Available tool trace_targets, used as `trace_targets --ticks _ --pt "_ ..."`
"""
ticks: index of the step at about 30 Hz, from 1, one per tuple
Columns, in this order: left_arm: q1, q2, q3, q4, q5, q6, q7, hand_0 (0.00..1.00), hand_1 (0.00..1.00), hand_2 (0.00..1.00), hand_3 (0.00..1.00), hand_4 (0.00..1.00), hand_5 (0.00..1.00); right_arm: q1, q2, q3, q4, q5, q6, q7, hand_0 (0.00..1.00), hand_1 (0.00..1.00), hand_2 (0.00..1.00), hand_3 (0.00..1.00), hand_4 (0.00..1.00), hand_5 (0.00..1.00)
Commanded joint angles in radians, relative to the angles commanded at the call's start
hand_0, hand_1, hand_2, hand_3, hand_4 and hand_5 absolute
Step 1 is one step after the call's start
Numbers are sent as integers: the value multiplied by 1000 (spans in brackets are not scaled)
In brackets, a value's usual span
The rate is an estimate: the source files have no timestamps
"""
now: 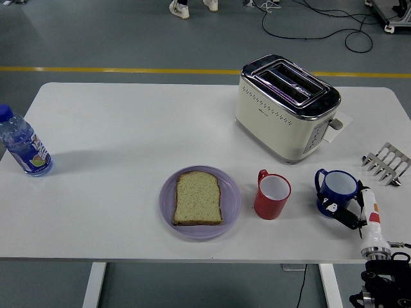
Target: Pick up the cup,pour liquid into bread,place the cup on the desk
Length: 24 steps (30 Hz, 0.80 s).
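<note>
While I watch the head view, these are my notes:

Cups: two. I count a red mug [272, 195] just right of the plate and a blue cup [336, 191] further right, near the table's near right corner.
Blue cup: upright on the white table [128, 128], handle turned to the left; that is where the task's thing stands.
Right hand: my right hand [353, 215] comes in from the lower right corner, a dark fingertip [331, 206] against the cup's lower front wall, a white finger [371, 221] lying beside it.
Fingers: I cannot tell if they clamp the cup or only touch it; only the arm behind the hand is cut off at the picture's edge.
Left hand: out of my view.
Bread: one slice [198, 197], flat on one lilac plate [232, 200], near the middle front.
Toaster: one, cream and chrome [286, 106], two slots, behind the mugs.
Bottle: one clear plastic bottle [22, 145] with a blue cap at the far left; its label is too small for me to read.
Rack: one small metal rack [386, 163] at the right edge, partly cut off.
Writing: none that I can read anywhere.
Person: only white shoes [180, 8] at the top, the rest out of frame.
Floor: one yellow line [115, 69] and some black cables [321, 19].
</note>
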Motion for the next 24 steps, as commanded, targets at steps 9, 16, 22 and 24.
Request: trace_targets --ticks 9,16,22,24 --pt "-1 0 3 1 0 0 0 645 603 585 526 295 763 -7 -2 15 10 -34 6 0 817 606 802 900 898 179" --pt "0 0 4 1 0 0 0 648 604 585 525 293 763 -28 -5 49 44 -71 18 0 835 630 839 945 912 173" --pt "0 0 7 1 0 -1 1 645 605 586 526 294 763 -33 -6 60 49 -117 36 -33 862 679 873 997 939 139" --pt "0 0 7 1 0 -1 1 645 605 586 526 294 763 -30 -4 59 42 -118 36 -41 862 679 873 997 939 139"
